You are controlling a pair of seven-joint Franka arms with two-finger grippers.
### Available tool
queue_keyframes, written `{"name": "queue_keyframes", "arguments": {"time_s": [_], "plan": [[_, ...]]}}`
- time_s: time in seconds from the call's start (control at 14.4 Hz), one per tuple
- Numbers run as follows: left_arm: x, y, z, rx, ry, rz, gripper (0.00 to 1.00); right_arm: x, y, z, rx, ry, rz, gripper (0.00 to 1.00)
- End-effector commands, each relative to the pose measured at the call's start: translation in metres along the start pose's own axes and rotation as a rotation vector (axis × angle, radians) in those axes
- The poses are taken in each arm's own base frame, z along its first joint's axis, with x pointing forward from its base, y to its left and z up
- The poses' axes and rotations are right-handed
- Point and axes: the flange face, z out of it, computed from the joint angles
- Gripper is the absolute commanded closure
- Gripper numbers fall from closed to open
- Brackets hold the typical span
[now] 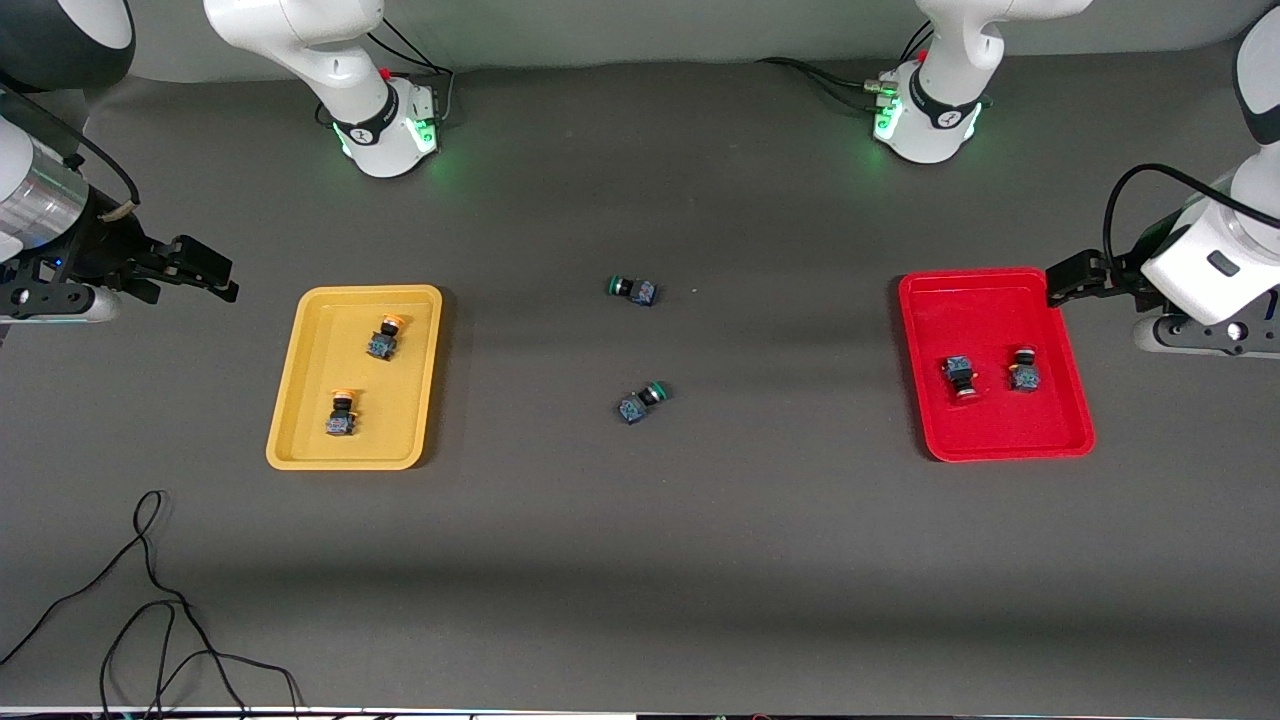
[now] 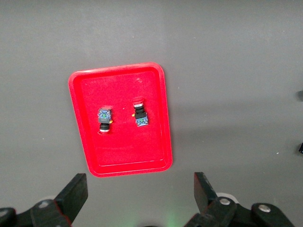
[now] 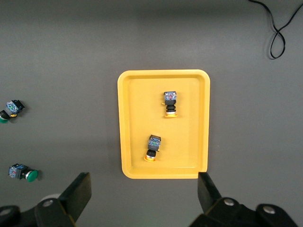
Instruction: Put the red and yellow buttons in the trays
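Both pincers hang wide open and empty, the left gripper [image 2: 137,198] over the red tray [image 2: 85,142], the right gripper [image 3: 144,196] over the yellow tray [image 3: 125,142].

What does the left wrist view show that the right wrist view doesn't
Only the left wrist view shows the red tray with two red-capped buttons lying in it, below the open left gripper. Only the right wrist view shows the yellow tray holding two yellow-capped buttons, two green-capped buttons on the mat, a black cable, and the open right gripper. Both show the grey mat.
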Motion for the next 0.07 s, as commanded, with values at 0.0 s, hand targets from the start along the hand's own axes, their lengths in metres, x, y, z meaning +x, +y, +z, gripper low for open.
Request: {"name": "queue_keyframes", "arguments": {"time_s": [0.0], "plan": [[-0.0051, 0.0006, -0.0071, 0.008, 0.004, -0.011, 0.00, 0.0003, -0.0009, -0.0036, -0.025, 0.006, 0.023, 0.00]]}}
